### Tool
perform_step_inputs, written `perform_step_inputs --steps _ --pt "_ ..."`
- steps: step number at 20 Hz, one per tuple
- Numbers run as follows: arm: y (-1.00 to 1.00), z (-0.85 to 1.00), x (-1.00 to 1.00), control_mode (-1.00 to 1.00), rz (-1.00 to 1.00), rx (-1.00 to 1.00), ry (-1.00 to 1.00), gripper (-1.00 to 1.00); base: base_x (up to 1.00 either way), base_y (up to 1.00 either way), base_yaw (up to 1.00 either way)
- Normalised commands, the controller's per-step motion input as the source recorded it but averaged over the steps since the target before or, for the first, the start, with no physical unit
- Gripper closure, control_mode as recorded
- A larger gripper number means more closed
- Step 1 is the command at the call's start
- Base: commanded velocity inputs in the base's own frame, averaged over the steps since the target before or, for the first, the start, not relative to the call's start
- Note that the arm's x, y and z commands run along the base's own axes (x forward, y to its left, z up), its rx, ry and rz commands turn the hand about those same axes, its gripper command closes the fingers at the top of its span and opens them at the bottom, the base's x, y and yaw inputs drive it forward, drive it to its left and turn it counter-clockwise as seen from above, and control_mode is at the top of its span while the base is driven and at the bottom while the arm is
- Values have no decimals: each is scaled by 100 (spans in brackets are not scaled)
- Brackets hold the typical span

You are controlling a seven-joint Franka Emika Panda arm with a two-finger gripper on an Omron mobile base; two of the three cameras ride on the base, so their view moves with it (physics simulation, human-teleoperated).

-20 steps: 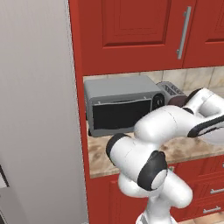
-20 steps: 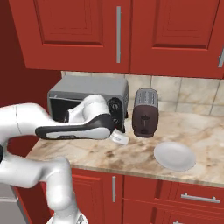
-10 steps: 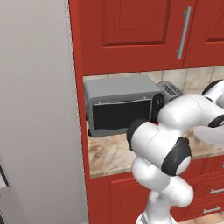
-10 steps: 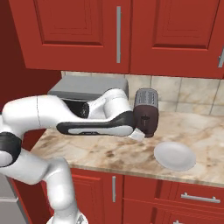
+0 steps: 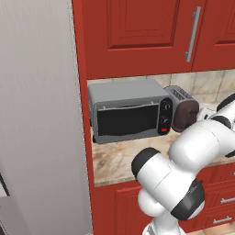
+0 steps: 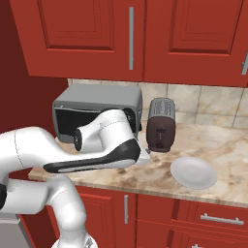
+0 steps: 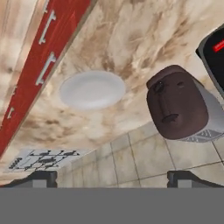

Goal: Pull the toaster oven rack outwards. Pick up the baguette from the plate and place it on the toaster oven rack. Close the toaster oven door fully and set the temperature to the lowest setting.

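The toaster oven (image 5: 128,114) stands on the counter with its dark glass door (image 5: 126,120) upright against the front. Two black knobs (image 5: 166,106) and a red button sit on its right side. The rack is hidden behind the glass. The white plate (image 7: 92,89) lies bare on the counter, also seen in the right base view (image 6: 193,172). The baguette is out of view. My gripper (image 7: 114,179) is open, its fingertips (image 7: 41,178) wide apart with nothing between them. It looks across the counter at the plate and the slot toaster.
A dark-brown slot toaster (image 6: 161,124) stands right of the oven, between it and the plate. Red drawers with metal handles (image 7: 46,48) run below the counter edge. A grey stove grate (image 7: 43,159) lies beyond the plate. My white arm crosses low before the oven.
The arm has swung right, off the oven's front and toward the slot toaster and plate. The oven's door and knobs now show in the left base view. The jaws stayed open.
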Motion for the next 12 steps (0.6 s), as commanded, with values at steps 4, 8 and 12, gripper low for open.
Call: perform_step_inputs --steps 4,8,12 --pt "88 100 -49 -100 0 42 15 -100 0 0 0" --pt "86 100 -56 -100 0 51 22 -100 0 0 0" --pt "65 100 -55 -100 1 39 33 -100 0 0 0"
